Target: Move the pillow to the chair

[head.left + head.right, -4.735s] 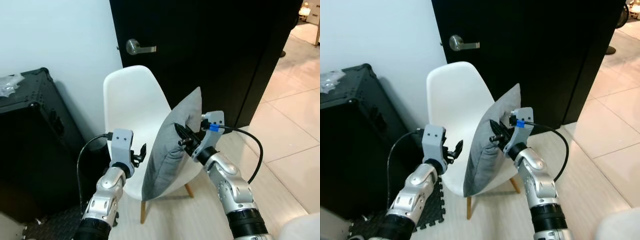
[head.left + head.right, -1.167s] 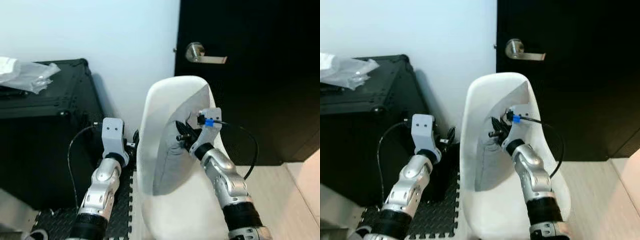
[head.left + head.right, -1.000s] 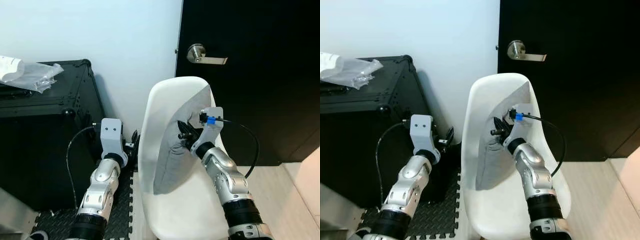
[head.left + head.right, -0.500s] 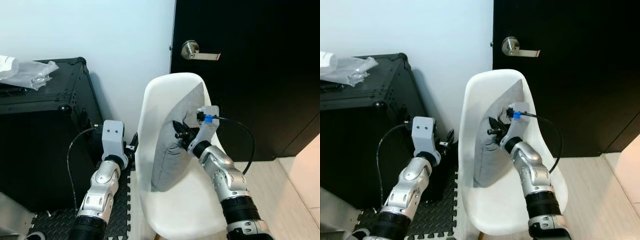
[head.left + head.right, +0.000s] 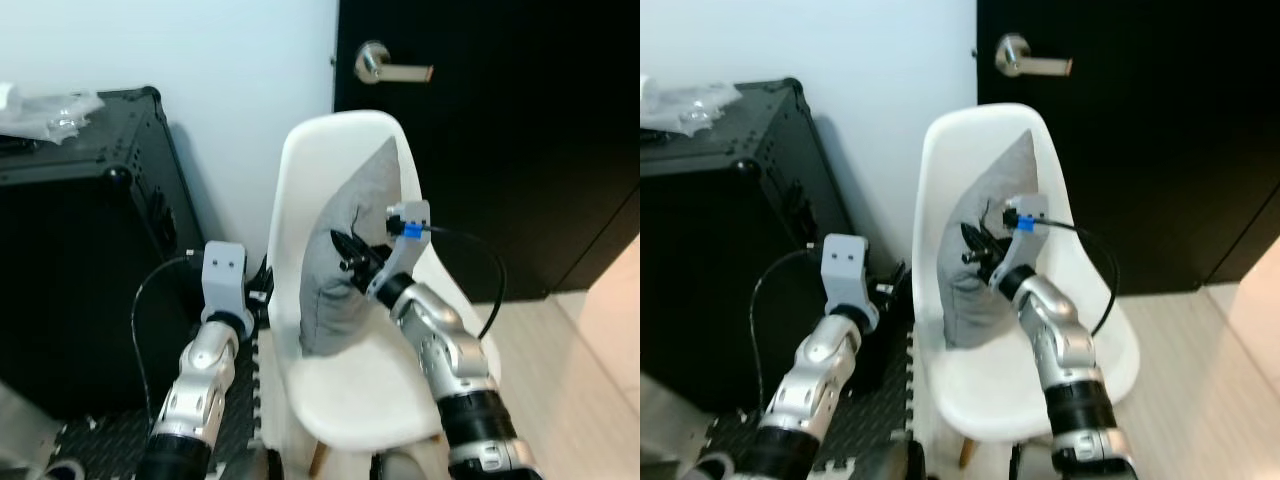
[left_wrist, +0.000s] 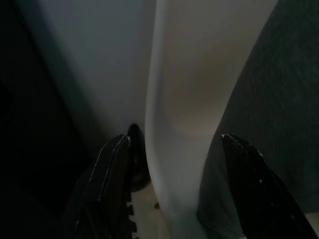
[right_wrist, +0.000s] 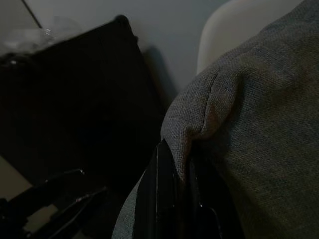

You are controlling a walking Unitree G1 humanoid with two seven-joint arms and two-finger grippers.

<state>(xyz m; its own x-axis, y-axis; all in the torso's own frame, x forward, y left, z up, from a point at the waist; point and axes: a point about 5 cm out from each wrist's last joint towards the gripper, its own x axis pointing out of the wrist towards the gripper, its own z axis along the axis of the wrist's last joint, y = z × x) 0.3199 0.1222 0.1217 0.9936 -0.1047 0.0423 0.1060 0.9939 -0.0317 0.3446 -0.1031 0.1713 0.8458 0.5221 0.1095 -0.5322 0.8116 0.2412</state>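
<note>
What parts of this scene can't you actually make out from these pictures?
- The pillow: its back face is hidden against the chair in both eye views.
- Chair legs: mostly cut off by the bottom edge and covered by the seat.
- Right gripper: its fingertips are buried in a fabric fold.
- The crumpled clear item on the black case: cut by the edge, too blurred to name.
</note>
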